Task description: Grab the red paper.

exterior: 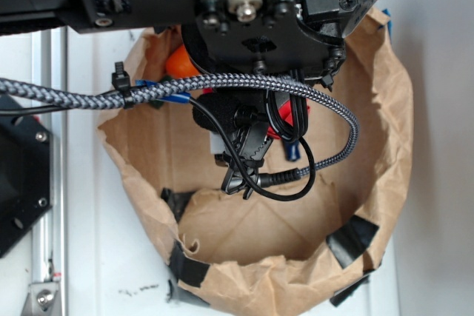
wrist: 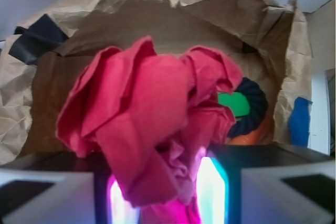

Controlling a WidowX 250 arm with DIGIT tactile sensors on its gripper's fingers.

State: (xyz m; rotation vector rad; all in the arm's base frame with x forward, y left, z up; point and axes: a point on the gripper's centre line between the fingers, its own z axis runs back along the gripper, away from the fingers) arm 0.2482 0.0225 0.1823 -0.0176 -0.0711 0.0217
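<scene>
1. Red paper (wrist: 157, 124): a bright red wad of crumpled, tissue-like sheet, folds bunched like a rose. In the wrist view it fills the middle of the frame; its lower folds run down between the two glowing pads (wrist: 212, 190). In the exterior view only a sliver of red (exterior: 278, 120) shows under the arm.
2. Pincer (wrist: 165, 195): the pads stand close on either side of the wad's lower part and look clamped on it. Whether the paper is lifted clear of the bag floor cannot be told.
3. Brown paper bag (exterior: 385, 131): crinkled, rim rolled down, patched with black tape (exterior: 352, 238). The wad and pincer are inside its opening, toward the far side in the exterior view. The bag sits on a pale table (exterior: 437, 183).
4. Orange container (wrist: 247, 137): dark ribbed cap with a green centre, just behind the wad. Not the target.
5. Handling, judged: very light, soft, fully compressible, not fragile beyond tearing. It should not slip, but loose outer folds may pull free. Best hold is across the dense bunched core, not a single flap.
6. Risk, judged: a pad catching the bag wall or the container beside it.
</scene>
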